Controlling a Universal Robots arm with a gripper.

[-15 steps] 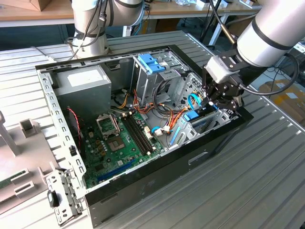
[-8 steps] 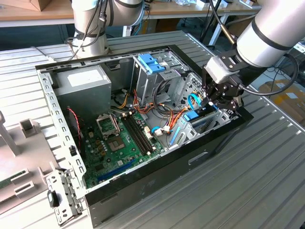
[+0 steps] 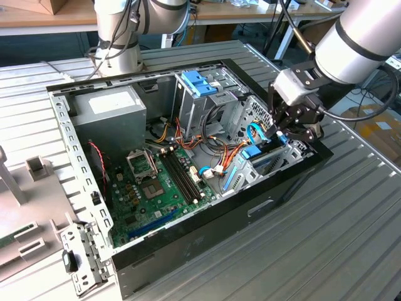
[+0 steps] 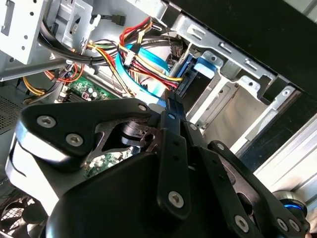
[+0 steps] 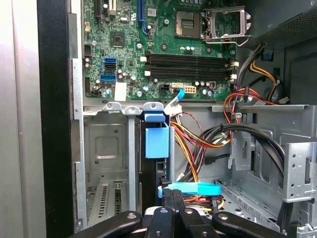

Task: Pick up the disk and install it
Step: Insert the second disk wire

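Black claw (image 5: 171, 198) fingers (image 4: 171, 148) sit pressed together on the disk's (image 5: 157, 144) blue edge, the disk standing on edge in the drive bay (image 5: 106, 163) at the front corner of the computer case (image 3: 188, 244). Beside the bay run colored cables (image 5: 198, 144); beyond it lies the green motherboard (image 5: 148, 39). Farther off, against the case's back wall, sits the gray power supply (image 3: 113, 110).

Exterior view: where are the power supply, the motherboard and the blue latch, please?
power supply (image 3: 116, 114), exterior view, on its grey top face.
motherboard (image 3: 143, 207), exterior view, on its green surface.
blue latch (image 3: 199, 83), exterior view, on its upper face.
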